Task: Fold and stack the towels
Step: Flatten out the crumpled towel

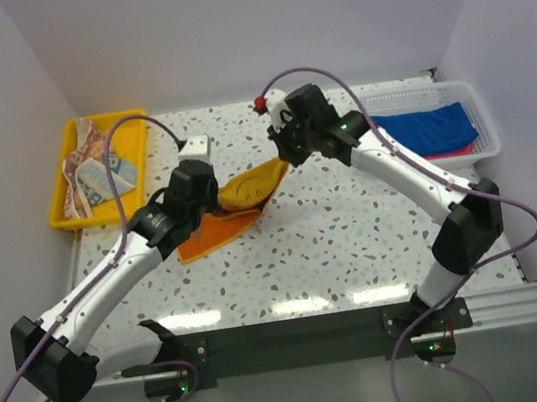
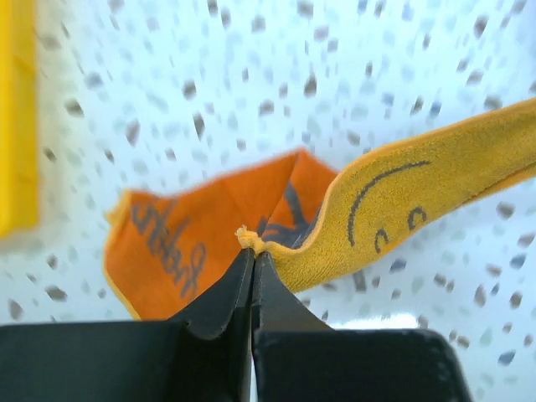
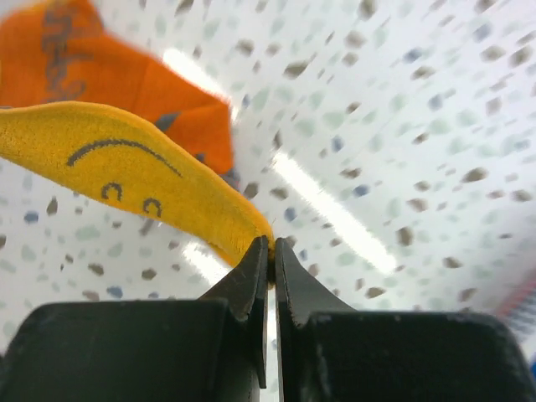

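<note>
White arms (image 1: 109, 280), black joints (image 1: 465, 232), purple cables (image 1: 304, 68), perhaps green base lights (image 1: 182, 386).

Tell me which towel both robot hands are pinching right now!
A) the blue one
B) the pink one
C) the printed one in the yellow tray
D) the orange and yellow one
D: the left gripper and the right gripper are each shut on a corner of the orange and yellow towel, holding its yellow side up between them.

Left hand (image 2: 252, 251) pinched tight, right hand (image 3: 271, 241) likewise, both reaching inward
</note>
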